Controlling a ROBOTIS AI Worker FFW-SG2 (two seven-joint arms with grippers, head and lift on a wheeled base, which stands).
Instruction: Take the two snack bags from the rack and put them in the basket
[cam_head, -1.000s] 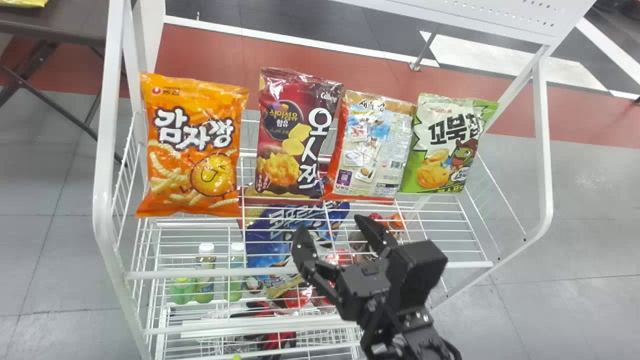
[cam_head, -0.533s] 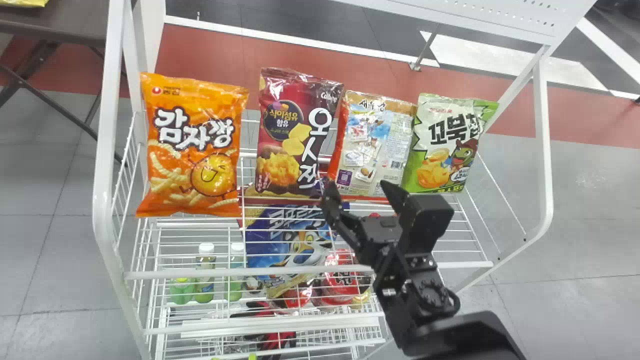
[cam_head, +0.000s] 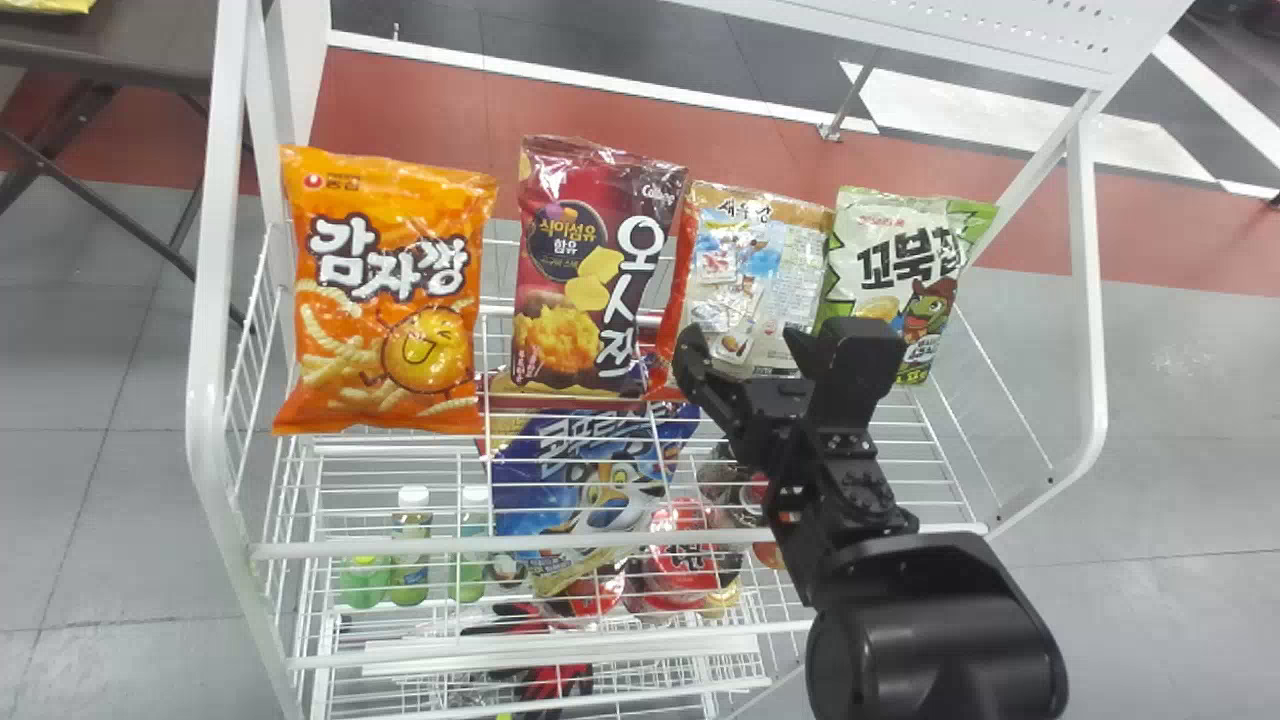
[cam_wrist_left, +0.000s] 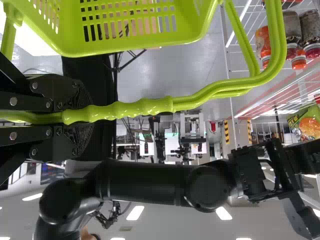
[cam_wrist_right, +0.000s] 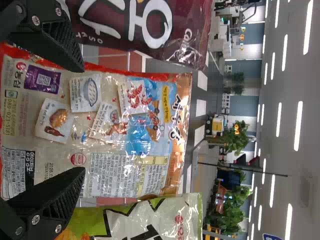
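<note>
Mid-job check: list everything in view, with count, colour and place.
rack: one, white, ahead
orange bag: one, upper shelf, left end
maroon bag: one, next rightward
beige-and-orange bag: one, next
green-and-white bag: one, right end
blue bag: one, lower in rack
bottles: three, green, lower left in rack
containers: several, red or dark, lower in rack
basket: one, lime green, at left hand
table: one, dark, far left
packet: one, yellow, on table
plants: several, green, room beyond
left hand: one, black, closed on basket handle
right hand: one, black, open, by beige-and-orange bag
</note>
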